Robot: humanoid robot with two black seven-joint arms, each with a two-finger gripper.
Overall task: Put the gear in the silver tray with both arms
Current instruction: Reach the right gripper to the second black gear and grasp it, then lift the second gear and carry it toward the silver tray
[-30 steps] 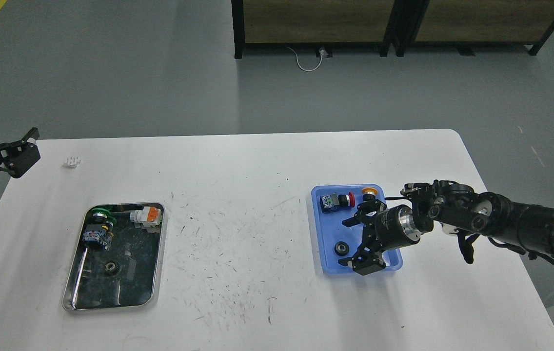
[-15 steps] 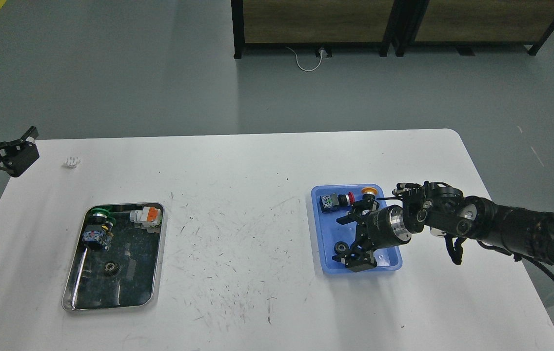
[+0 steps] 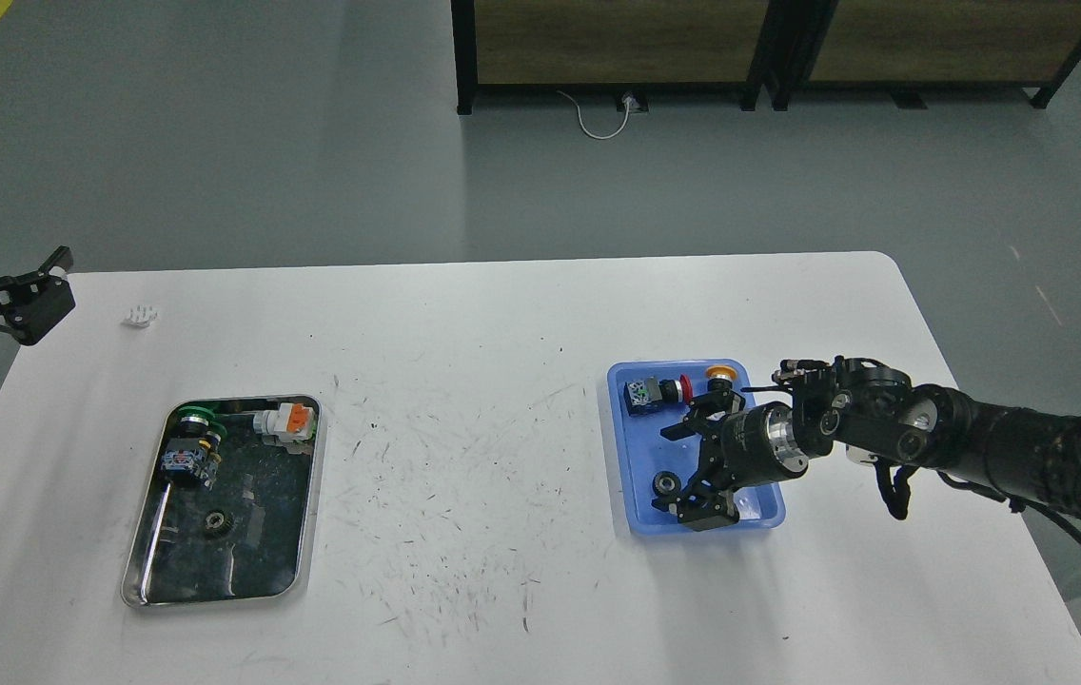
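Observation:
The silver tray (image 3: 303, 533) lies on the white table at the left. It holds a small dark gear (image 3: 215, 521), a green-and-black part and a white-and-orange part. A second black gear (image 3: 664, 485) lies in the blue plastic tray (image 3: 626, 457) at the right. My right gripper (image 3: 688, 466) is open over the blue tray, its fingers spread just right of that gear, not holding it. My left gripper (image 3: 3, 285) is open and empty, off the table's far left corner.
The blue tray also holds a black-and-red button (image 3: 652, 393) and a yellow-capped part (image 3: 718, 375). A small white piece (image 3: 139, 315) lies near the table's far left. Dark cabinets stand on the floor beyond the table.
My right gripper has moved left over the blue tray, closer to the black gear. The left arm has stayed still.

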